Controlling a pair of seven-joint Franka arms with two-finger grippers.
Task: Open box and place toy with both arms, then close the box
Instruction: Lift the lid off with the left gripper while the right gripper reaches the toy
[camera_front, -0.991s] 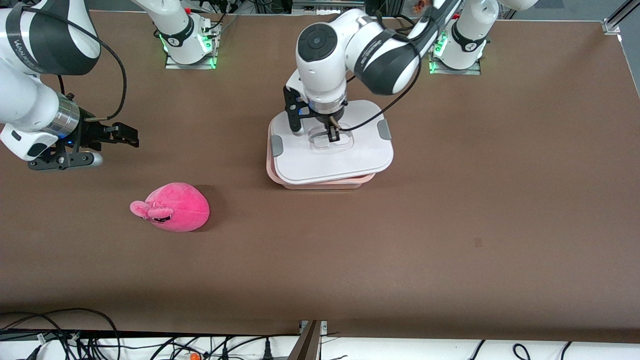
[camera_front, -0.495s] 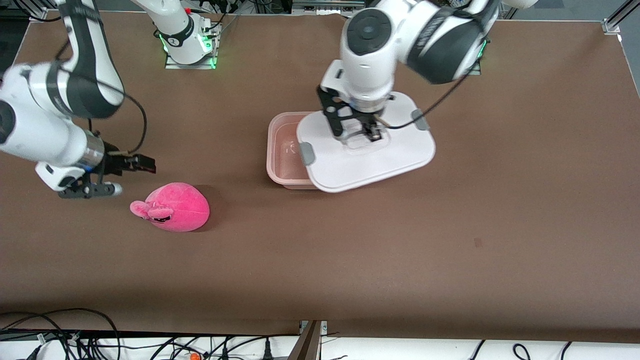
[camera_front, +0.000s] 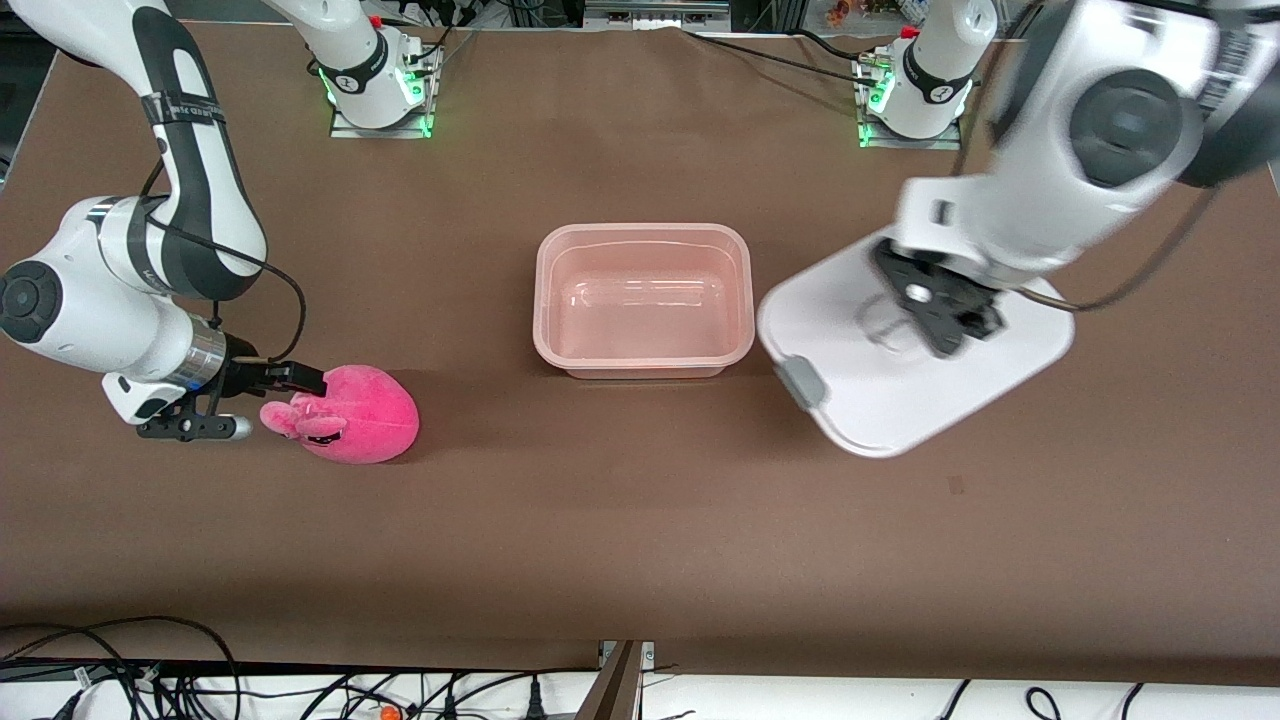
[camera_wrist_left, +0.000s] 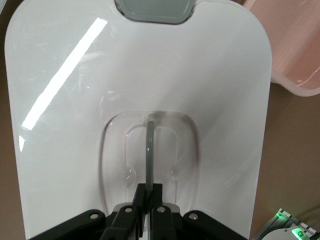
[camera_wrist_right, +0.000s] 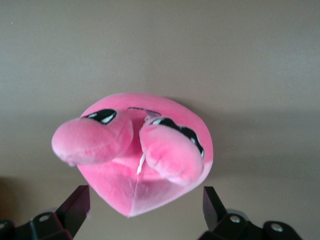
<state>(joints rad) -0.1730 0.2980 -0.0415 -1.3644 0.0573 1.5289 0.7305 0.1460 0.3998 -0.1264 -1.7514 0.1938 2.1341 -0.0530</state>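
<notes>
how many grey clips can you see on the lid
1 for sure: a grey clip on the lid edge nearest the front camera, also seen in the left wrist view. The left end effector holds the lid by its handle; the arm may hide another clip.

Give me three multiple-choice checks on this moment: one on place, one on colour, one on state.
1. Where is the lid?
A. on the box
B. held over the table toward the left arm's end
C. under the toy

2. What colour is the toy?
A. pink
B. green
C. white

3. What state is the box in?
A. closed
B. open with the toy inside
C. open and empty

Answers: 1 B, the left tool is shut on the lid's handle, beside the box. 2 A, bright pink in the right wrist view, between the open right tool's fingers. 3 C, its bare bottom shows.
</notes>
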